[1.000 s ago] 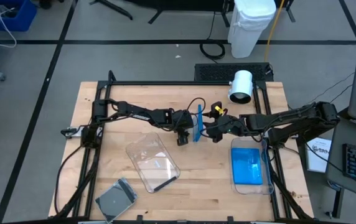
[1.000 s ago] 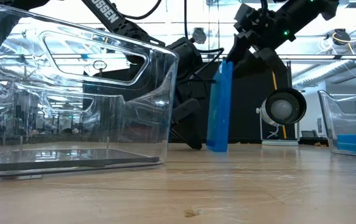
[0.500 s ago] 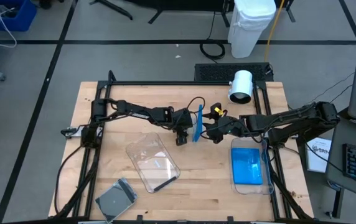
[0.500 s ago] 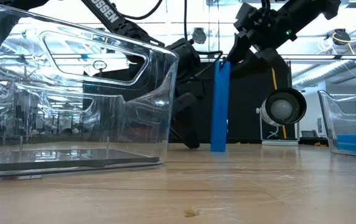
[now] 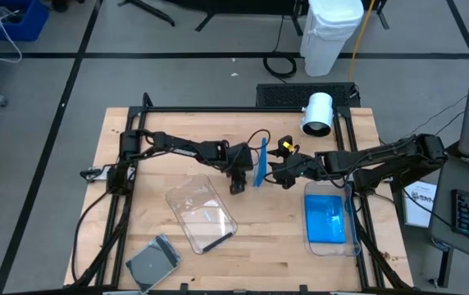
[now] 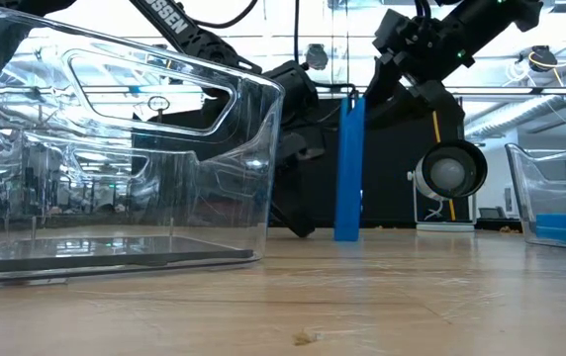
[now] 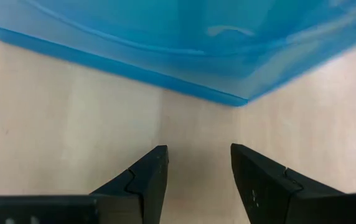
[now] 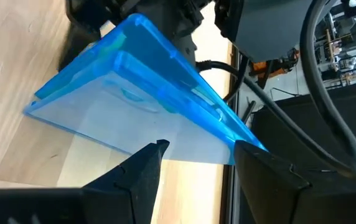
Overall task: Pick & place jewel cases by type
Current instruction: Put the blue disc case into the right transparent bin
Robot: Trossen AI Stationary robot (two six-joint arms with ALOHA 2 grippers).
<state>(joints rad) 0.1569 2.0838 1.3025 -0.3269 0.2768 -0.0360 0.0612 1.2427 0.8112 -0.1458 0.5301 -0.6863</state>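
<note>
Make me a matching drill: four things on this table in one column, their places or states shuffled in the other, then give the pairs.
Things:
1. upright blue case
2. grey case
3. right tub
4. middle tub

Places or states:
A. holds blue cases lying flat
B. stands on edge between the two grippers
C. lies flat on the bare table near the front left corner
D. holds one dark case

Pairs: 1-B, 2-C, 3-A, 4-D

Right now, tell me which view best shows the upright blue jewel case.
The low view: the blue jewel case stands on edge on the table, seen full height. The high view shows only its thin edge; the left wrist view shows it close up and cropped, the right wrist view nearly whole.
</note>
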